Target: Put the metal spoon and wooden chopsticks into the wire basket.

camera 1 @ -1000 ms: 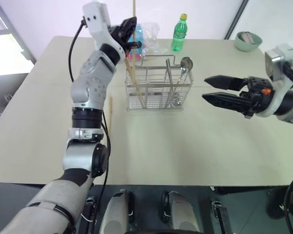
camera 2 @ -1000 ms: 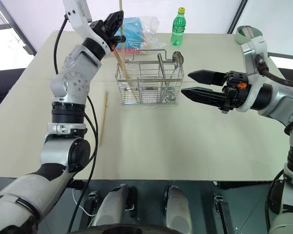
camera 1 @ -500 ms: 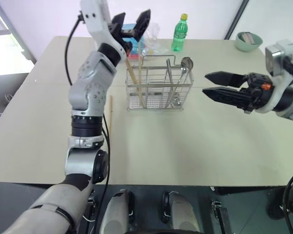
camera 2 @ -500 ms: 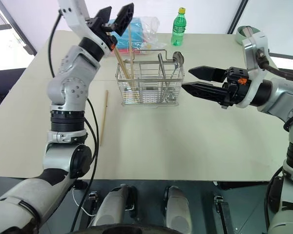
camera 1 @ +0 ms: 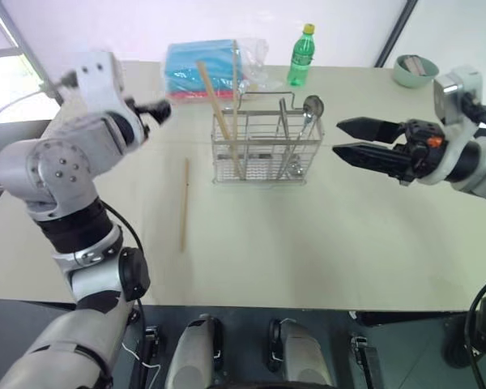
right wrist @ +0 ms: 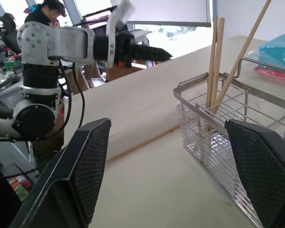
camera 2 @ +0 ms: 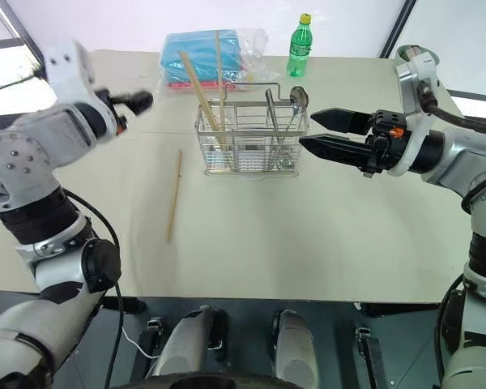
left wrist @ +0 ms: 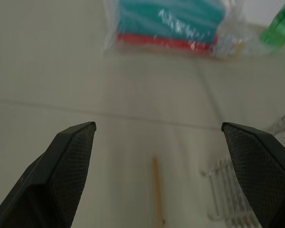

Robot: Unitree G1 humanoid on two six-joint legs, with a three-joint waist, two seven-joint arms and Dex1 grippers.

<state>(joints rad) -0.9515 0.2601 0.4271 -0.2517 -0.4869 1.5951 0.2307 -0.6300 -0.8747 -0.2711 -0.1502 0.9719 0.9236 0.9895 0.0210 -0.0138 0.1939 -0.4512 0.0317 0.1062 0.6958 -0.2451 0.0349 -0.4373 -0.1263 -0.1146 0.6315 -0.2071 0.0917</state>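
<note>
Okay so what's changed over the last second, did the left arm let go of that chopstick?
Yes. The left gripper opened, released its chopstick into the wire basket, and swung away to the left and down, empty. Three chopsticks now stand in the basket. The right gripper stayed open beside it; the spoon stayed inside; one chopstick stayed on the table.

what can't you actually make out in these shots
- Wire basket, head views: what lies at the bottom is lost behind the wire grid, so the spoon's lower end can't be traced.
- Chopsticks in the basket, right wrist view: one top cut off by the picture's edge; the exact count is unclear.
- Loose chopstick, left wrist view: blurred, cut off by the edge.
- Green bottle: label too small to read.
- Bowl: contents unclear.
</note>
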